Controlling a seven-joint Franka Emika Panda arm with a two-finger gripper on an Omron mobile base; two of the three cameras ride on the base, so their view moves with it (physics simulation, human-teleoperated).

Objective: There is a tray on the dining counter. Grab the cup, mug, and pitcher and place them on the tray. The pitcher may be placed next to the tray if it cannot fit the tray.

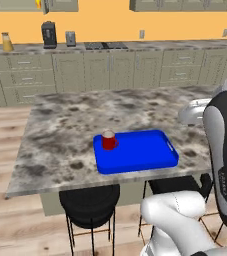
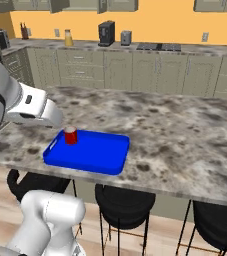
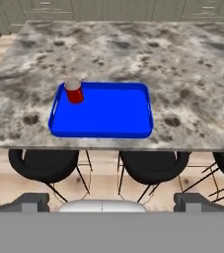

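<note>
mug [image 1: 108, 140] set on tray [image 1: 145, 152], fingers released and empty; next, fetching pitcher [image 1: 7, 42] from far counter [image 1: 35, 48].

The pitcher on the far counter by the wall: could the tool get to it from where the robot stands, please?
Probably not: the pitcher stands on the back counter, with the whole dining counter between it and the robot.

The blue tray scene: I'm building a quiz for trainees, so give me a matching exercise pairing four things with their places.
Things:
1. small red mug
2. flat bright-blue rectangular tray
3. clear glass pitcher of orange liquid
4. round black stool

Places:
A. far back counter by the wall
B. under the island's overhang
C. in a corner of the tray
D. near the stone island's front edge

Pairs: 1-C, 2-D, 3-A, 4-B
</note>
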